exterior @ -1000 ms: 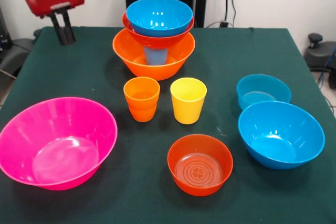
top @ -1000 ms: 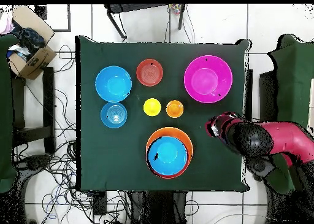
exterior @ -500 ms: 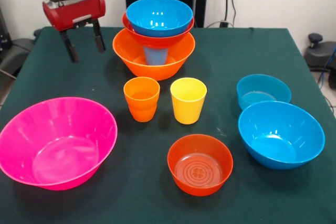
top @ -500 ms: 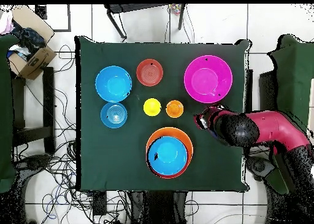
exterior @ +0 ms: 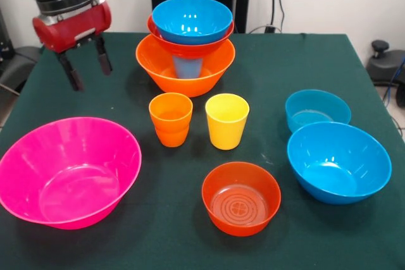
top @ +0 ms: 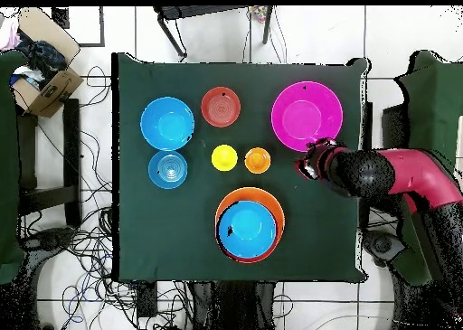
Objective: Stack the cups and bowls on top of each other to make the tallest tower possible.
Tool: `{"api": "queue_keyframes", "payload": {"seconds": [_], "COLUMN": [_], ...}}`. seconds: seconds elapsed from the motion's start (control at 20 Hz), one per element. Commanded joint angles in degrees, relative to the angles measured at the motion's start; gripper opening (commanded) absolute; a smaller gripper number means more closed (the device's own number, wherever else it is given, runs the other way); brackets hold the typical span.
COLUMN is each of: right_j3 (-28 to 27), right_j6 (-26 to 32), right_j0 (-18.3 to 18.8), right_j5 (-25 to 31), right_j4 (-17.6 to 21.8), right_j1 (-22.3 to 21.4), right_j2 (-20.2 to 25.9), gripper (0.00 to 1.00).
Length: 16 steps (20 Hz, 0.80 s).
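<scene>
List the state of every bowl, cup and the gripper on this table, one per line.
Gripper: open, empty, above the table.
Tower: blue bowl on red-orange bowl, over a blue cup in the big orange bowl.
Pink bowl: upright, empty.
Orange cup: upright, loose.
Yellow cup: upright, loose.
Red-orange bowl: upright, empty.
Large blue bowl: upright, empty.
Small blue bowl: upright, empty.

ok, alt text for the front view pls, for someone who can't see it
An open, empty gripper hangs above a green table, beyond a big pink bowl. At the back stands a tower: big orange bowl, blue cup, red-orange bowl, blue bowl on top. Loose in front: orange cup, yellow cup, red-orange bowl, two blue bowls.
</scene>
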<state>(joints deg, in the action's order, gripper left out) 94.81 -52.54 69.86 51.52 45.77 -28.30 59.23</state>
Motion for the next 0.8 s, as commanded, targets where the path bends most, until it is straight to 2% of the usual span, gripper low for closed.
{"api": "queue_keyframes", "payload": {"seconds": [0.05,0.5,0.65,0.8], "right_j3": [-12.26,-7.25,-7.14,-7.56], "right_j6": [39.7,47.08,49.67,51.87], "right_j0": [-2.17,-2.68,-2.78,-2.92], "right_j5": [9.52,4.12,2.5,3.83], "right_j4": [4.23,3.64,3.33,2.18], "right_j1": [7.38,7.49,6.48,4.09], "right_j2": [-0.05,-0.24,0.87,2.19], "gripper": [1.0,1.0,1.0,1.0]}}
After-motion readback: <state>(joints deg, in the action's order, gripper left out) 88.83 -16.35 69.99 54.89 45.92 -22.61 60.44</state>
